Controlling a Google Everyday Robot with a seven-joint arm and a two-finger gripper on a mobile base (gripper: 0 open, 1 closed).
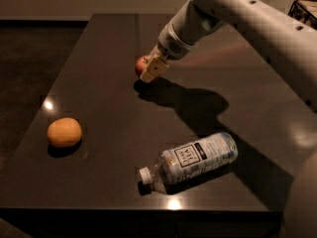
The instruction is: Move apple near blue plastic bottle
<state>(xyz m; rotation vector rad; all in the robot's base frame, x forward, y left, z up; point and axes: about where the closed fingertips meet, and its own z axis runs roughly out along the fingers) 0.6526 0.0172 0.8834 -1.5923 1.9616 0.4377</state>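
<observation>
The apple (140, 64), small and red, sits on the dark table (109, 108) in its far middle part. It is mostly hidden behind my gripper (150, 69), which is down at the apple and covers its right side. The blue plastic bottle (193, 160), clear with a white cap and a white label, lies on its side near the table's front edge. Its cap points left. The apple and gripper are well apart from the bottle, farther back on the table.
A plain orange round fruit (64, 132) lies at the table's left front. My arm (247, 19) reaches in from the upper right and casts a shadow across the table's middle. A dark wire basket (304, 9) is at the far right.
</observation>
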